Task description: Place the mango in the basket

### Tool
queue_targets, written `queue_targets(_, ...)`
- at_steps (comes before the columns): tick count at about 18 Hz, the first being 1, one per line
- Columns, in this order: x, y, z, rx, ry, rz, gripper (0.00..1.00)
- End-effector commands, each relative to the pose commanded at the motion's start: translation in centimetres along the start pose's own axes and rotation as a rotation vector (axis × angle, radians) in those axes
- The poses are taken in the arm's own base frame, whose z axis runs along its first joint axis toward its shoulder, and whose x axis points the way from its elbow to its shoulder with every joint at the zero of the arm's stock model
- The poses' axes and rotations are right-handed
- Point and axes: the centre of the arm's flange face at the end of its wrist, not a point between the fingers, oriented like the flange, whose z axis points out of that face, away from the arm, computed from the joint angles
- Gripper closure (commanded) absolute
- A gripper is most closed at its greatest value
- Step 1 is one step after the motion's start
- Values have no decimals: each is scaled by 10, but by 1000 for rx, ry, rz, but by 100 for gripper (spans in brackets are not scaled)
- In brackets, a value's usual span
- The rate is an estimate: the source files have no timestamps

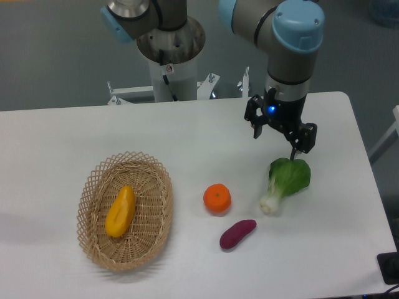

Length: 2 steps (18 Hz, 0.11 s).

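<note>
Gripper (280,134) was hanging over the right part of the white table (56,137), well away from the basket (124,210), with its two black fingers spread apart and nothing between them as far as I could see. One fingertip was in line with the top edge of a leafy green bok choy (287,180) in the picture, though I couldn't tell if it was actually touching it.

As for the mango (120,210), it was already sitting inside the basket, lying lengthwise on the bottom, a bit left of center. Smooth skin, elongated shape with tapered ends, yellow along most of it and shading more orange toward the upper end. No visible spots or bruises from this angle.

Basket itself was an oval light tan wicker thing with an open lattice rim, on the left side of the table. Between it and the bok choy sat a round orange (217,198) and, just below that, a purple sweet potato (237,234), close together but not touching.
</note>
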Motion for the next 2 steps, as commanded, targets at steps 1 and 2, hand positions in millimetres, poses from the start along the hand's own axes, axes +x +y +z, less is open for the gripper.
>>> queue_targets(1, -1, 1, -2, -3, 6, 0, 0)
queue_targets(2, -1, 0, -5, -3, 7, -2, 0)
